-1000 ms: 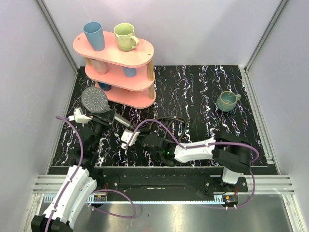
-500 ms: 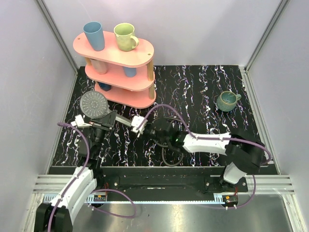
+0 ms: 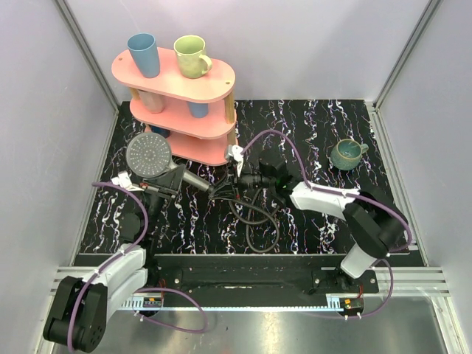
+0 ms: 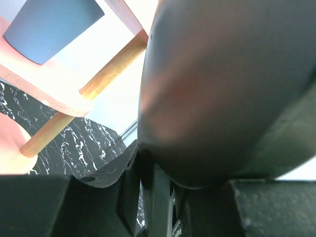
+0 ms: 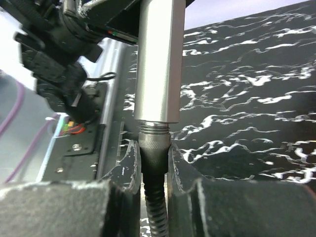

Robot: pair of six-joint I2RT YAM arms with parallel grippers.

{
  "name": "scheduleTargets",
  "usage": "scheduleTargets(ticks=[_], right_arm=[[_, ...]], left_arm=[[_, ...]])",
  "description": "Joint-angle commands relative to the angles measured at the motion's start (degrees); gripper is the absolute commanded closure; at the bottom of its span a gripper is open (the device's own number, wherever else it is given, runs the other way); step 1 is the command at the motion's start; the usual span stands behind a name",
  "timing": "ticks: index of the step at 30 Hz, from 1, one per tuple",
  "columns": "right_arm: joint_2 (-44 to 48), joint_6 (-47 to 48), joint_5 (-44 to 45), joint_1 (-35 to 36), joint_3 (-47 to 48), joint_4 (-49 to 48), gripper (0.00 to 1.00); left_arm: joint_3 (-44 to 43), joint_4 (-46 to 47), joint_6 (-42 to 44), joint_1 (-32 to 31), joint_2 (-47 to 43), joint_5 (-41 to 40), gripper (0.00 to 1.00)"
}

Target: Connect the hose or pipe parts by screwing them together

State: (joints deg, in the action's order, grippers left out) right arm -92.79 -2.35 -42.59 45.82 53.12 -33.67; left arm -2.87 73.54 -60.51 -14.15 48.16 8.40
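Right pincer (image 5: 152,160) clamps hose (image 5: 157,212).

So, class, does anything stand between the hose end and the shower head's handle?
Nothing visible does: the hose end, pinched in the right gripper, sits right against the handle at its threaded tip.

Before the shelf (image 3: 214,77), shower head (image 3: 150,155) left of hose (image 3: 254,219); mug (image 3: 345,153) far right on table (image 3: 310,214).
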Motion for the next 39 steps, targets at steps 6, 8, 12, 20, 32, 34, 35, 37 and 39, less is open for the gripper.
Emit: scheduleTargets(ticks=[6, 8, 12, 20, 32, 34, 35, 37, 39], right_arm=[[-4.2, -21.8, -14.9, -6.4, 6.8, -22.9, 0.85], [-3.0, -16.7, -14.1, -6.3, 8.5, -13.3, 0.7], [3.1, -2.3, -3.9, -6.3, 5.6, 4.1, 0.4], [14.7, 10.8, 14.7, -5.1, 1.5, 16.9, 0.12], [12.5, 26.5, 45.9, 13.4, 6.3, 21.4, 0.12], [10.3, 27.0, 47.3, 15.9, 7.1, 20.9, 0.12], [8.7, 28.0, 48.2, 16.6, 7.9, 20.3, 0.12], [6.8, 29.2, 51.5, 18.6, 8.8, 19.6, 0.12], [3.8, 31.8, 54.1, 19.9, 10.6, 18.9, 0.13]], left_arm=[[0.4, 19.8, 7.2, -1.7, 0.4, 9.4, 1.0], [0.7, 18.2, 6.1, -1.7, 0.3, 7.9, 1.0], [-0.5, 6.2, 5.3, -1.7, -3.6, 3.5, 1.0], [-9.6, -39.7, 6.2, -2.2, -19.8, -12.5, 1.0], [-36.0, -90.8, -6.5, -2.3, -13.8, -24.8, 1.0], [-38.3, -93.4, -7.4, -2.3, -12.6, -24.4, 1.0], [-39.0, -94.3, -8.0, -2.3, -12.3, -24.4, 1.0], [-40.5, -96.4, -8.3, -2.3, -11.3, -24.6, 1.0], [-41.3, -97.4, -8.7, -2.3, -11.0, -24.7, 1.0]])
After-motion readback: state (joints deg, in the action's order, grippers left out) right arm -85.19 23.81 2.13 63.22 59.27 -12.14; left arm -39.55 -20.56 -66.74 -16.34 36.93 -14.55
